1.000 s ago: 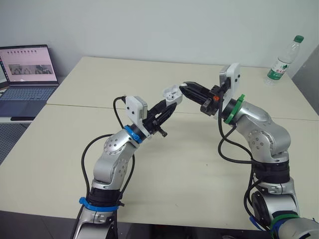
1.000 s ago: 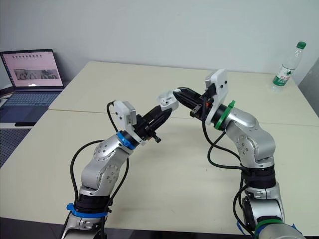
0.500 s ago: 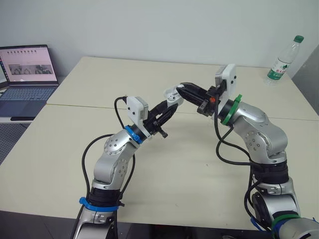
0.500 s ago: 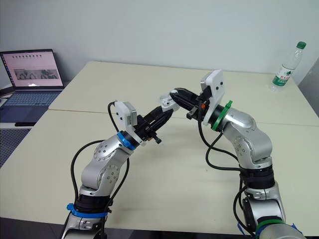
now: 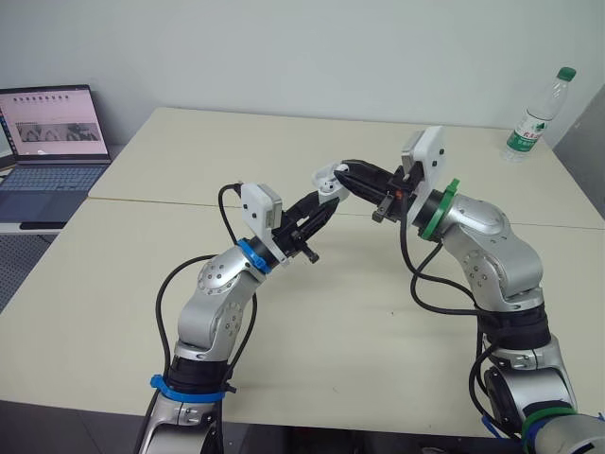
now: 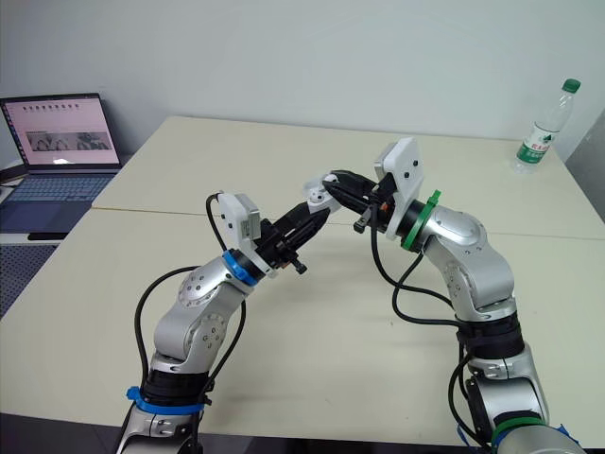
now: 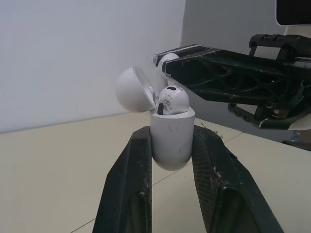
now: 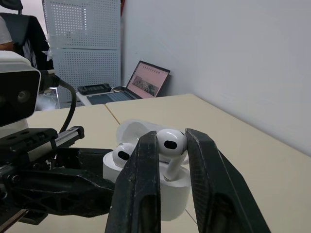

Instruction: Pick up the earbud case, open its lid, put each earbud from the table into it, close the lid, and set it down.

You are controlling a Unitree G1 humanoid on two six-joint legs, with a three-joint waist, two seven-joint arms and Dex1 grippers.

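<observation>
My left gripper is shut on a white earbud case, held above the middle of the table with its lid swung open. One earbud sits in the case's near slot. My right gripper is shut on a second white earbud, its stem pointing down into the case's other slot. In the head views the two grippers meet at the case, the right gripper coming in from the right above it.
A laptop stands open on a side table at the far left. A plastic water bottle with a green cap stands at the table's far right corner. A seam runs across the beige table.
My right gripper has moved left and slightly down with the earbud, closing onto the open case. The left gripper has held the case nearly still.
</observation>
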